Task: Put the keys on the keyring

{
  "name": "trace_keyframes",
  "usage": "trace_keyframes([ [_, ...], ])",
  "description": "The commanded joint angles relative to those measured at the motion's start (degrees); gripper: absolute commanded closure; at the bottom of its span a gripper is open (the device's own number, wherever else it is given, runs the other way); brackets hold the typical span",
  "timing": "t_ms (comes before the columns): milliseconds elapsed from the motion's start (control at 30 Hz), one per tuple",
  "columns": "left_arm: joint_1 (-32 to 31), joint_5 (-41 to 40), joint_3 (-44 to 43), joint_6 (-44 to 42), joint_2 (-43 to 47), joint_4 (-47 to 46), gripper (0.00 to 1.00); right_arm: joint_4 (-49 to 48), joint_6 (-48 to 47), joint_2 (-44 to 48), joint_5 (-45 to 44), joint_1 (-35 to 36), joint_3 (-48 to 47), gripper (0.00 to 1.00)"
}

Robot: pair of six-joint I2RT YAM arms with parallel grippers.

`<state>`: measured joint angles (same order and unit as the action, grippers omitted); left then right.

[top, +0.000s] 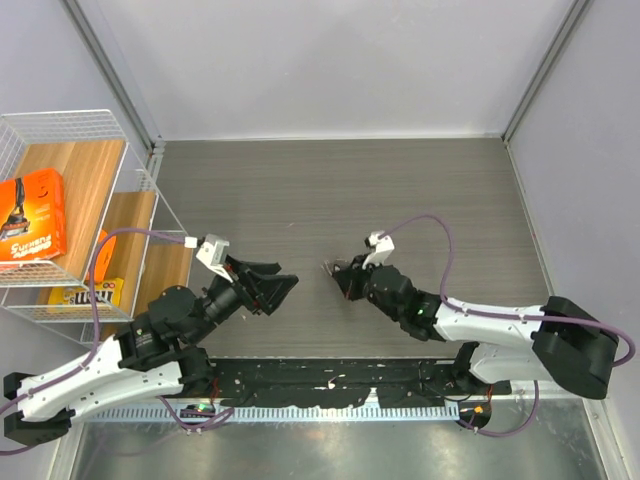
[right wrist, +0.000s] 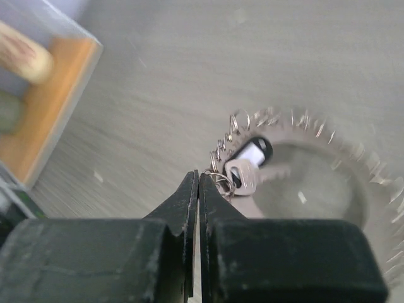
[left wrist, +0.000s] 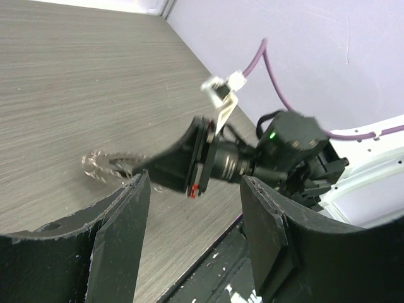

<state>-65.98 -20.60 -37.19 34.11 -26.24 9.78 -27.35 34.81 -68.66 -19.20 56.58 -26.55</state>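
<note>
My right gripper (right wrist: pixel 199 180) is shut, and its tips pinch a small wire loop at the edge of the keyring (right wrist: pixel 315 123). The keyring is a thin silvery ring rimmed with coiled wire loops, blurred here. A small silver key with a dark head (right wrist: pixel 247 165) lies by the fingertips inside the ring. In the top view the right gripper (top: pixel 340 274) sits mid-table with the silvery keys (top: pixel 328 266) at its tip. The left wrist view shows the wire-rimmed disc (left wrist: pixel 101 165) at that tip. My left gripper (top: pixel 275 290) is open and empty, facing the right one from the left.
A white wire basket (top: pixel 120 180) stands at the left edge over wooden shelves and holds an orange box (top: pixel 32 215). A black rail (top: pixel 330 385) runs along the table's near edge between the arm bases. Grey walls close the back and sides.
</note>
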Motion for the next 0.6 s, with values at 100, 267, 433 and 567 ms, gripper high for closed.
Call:
trace_keyframes([
  [100, 0.15, -1.20, 0.54, 0.70, 0.14, -1.78, 0.35, 8.47, 3.16, -2.35, -0.22, 1.87, 6.24, 0.95],
  [267, 0.14, -1.20, 0.28, 0.79, -0.30, -1.35, 0.36, 6.09, 3.69, -6.47, -0.14, 0.82, 4.32, 0.95],
  [433, 0.06, -1.46, -0.25, 0.87, -0.48, 0.59, 0.35, 7.13, 2.46, -8.42, 1.18, -0.24, -0.95, 0.94],
  [567, 0.14, -2.16, -0.08, 0.87, 0.31, 2.26, 0.34, 13.18, 0.35, -5.36, 3.02, -0.24, -5.61, 0.71],
])
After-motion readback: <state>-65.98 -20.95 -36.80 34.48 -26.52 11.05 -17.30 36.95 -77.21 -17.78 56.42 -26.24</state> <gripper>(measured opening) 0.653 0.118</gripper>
